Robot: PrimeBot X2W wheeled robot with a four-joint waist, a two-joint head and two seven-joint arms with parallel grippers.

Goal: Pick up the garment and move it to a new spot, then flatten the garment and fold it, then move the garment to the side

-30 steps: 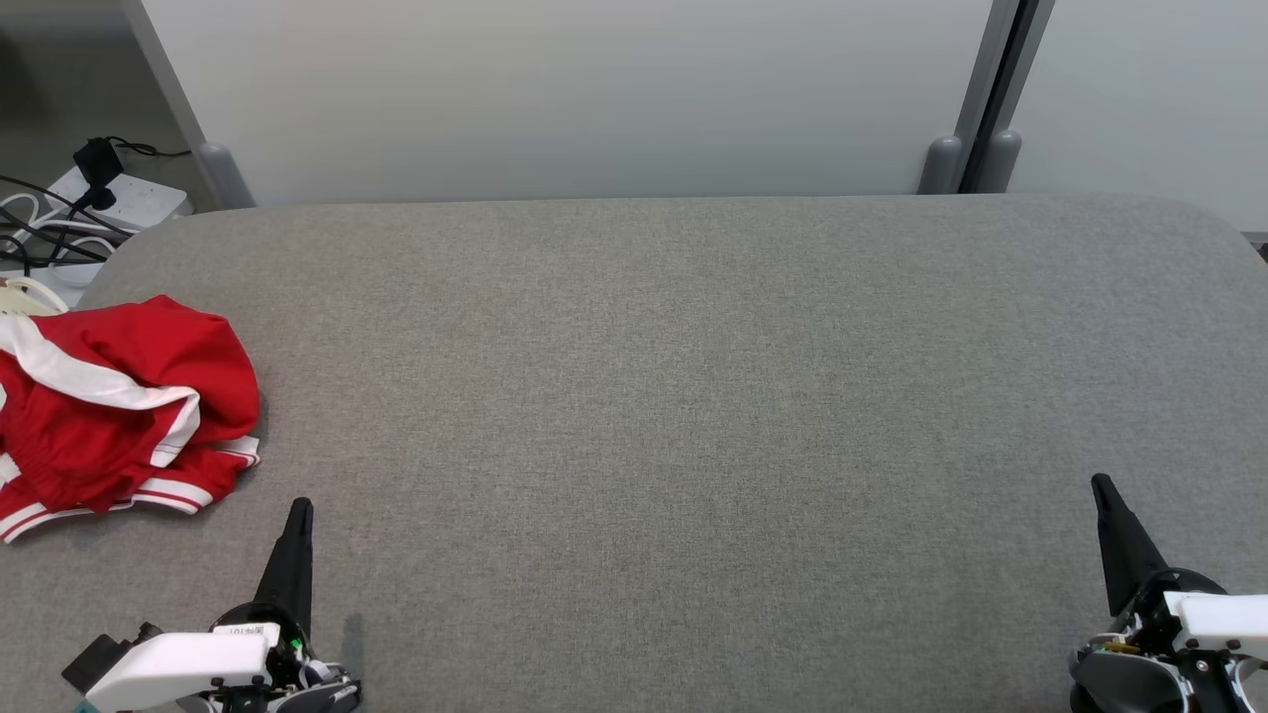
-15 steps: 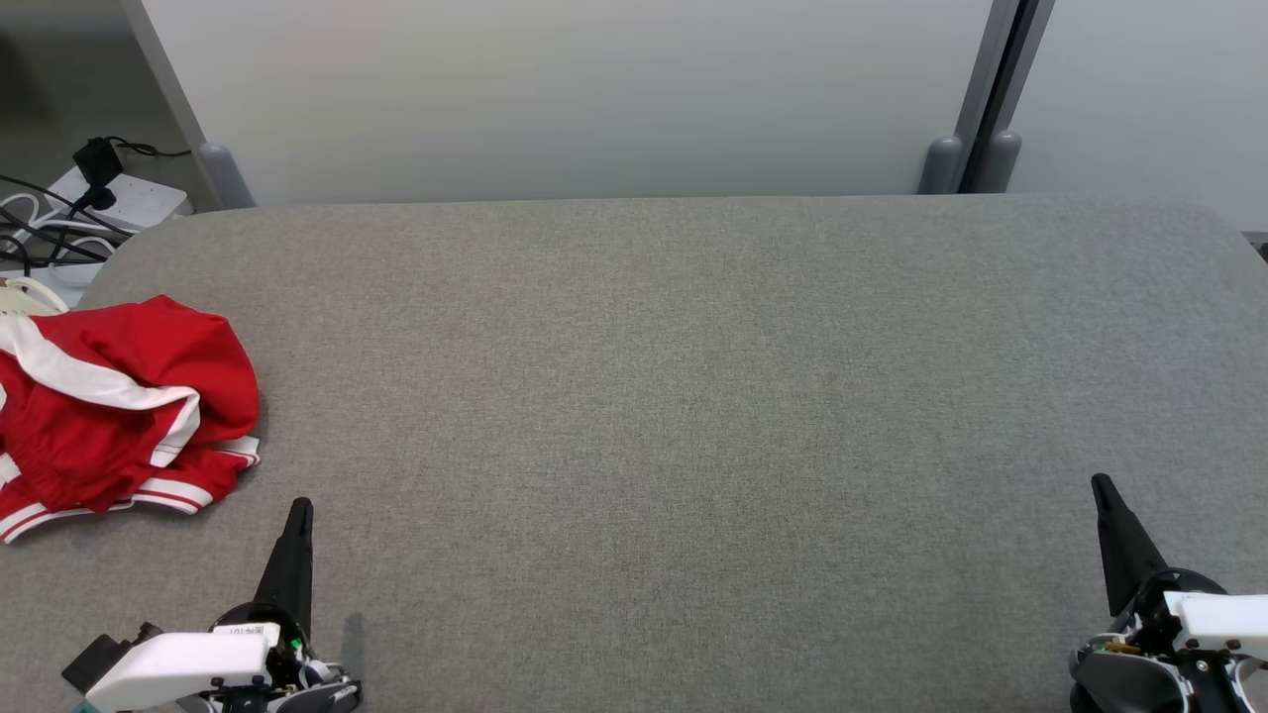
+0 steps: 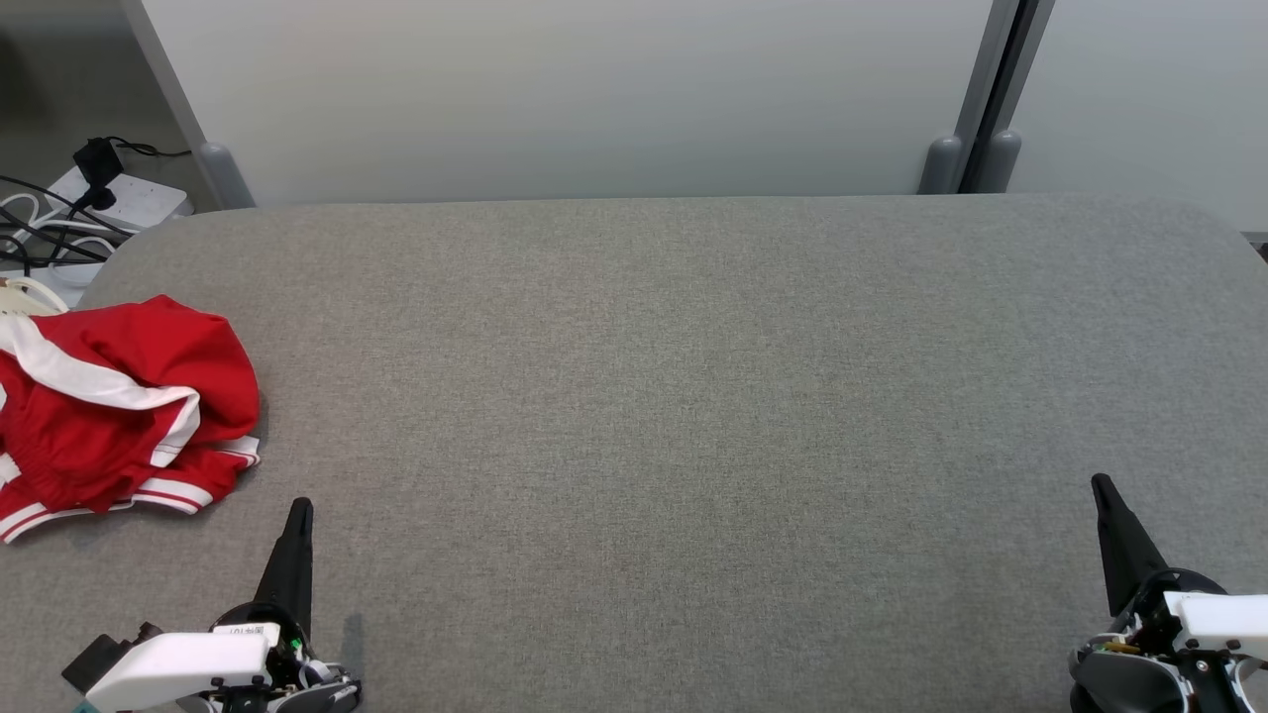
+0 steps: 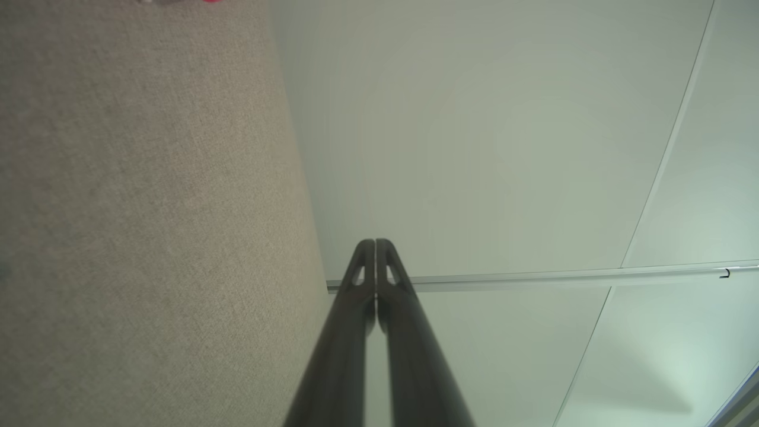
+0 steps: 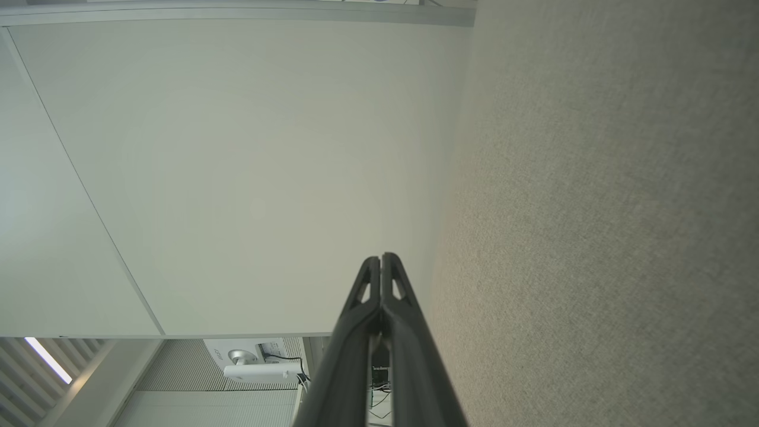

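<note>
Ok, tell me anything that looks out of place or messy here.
Only the red garment: it lies crumpled in a heap at the left edge of the grey table, not flat. Nothing spilled or damaged. The left tool and right tool are shut and apart from it.

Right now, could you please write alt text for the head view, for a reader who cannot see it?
A crumpled red garment with white stripes lies at the left edge of a wide grey table. The left gripper and right gripper sit at the lower corners, jaws shut, both clear of it. Pale wall panels stand behind.
</note>
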